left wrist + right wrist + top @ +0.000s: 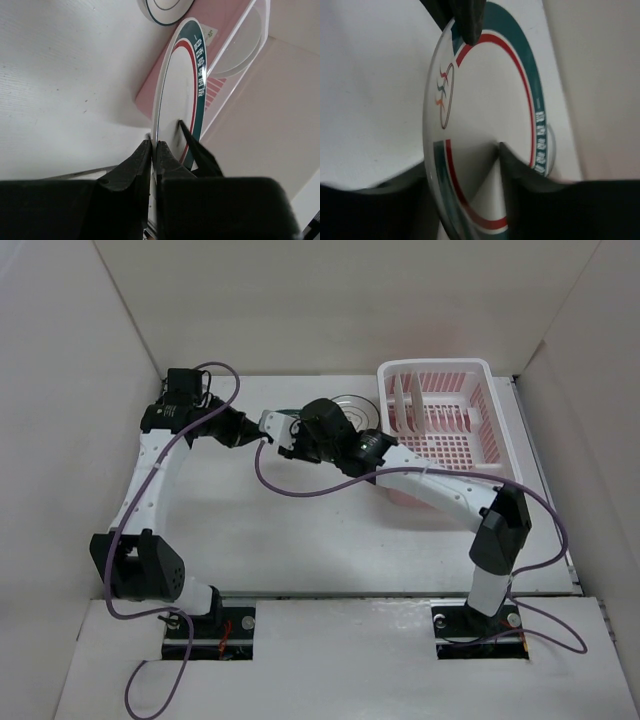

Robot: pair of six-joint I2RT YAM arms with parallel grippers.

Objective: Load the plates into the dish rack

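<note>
A white plate with a dark green rim band and a red line (177, 90) is held on edge between both grippers; it fills the right wrist view (485, 100). My left gripper (154, 145) is shut on its rim, and in the top view it sits toward the table's back, left of the middle (272, 430). My right gripper (462, 160) (295, 445) is closing on the opposite rim, one finger on the plate's face, just right of the left gripper. A second green-rimmed plate (352, 405) lies flat beside the pink dish rack (435, 365). Two plates (402, 400) stand upright in the rack.
White walls enclose the table on the left, back and right. The rack stands at the back right, its pink side wall (160, 85) close behind the held plate. Purple cables hang from both arms.
</note>
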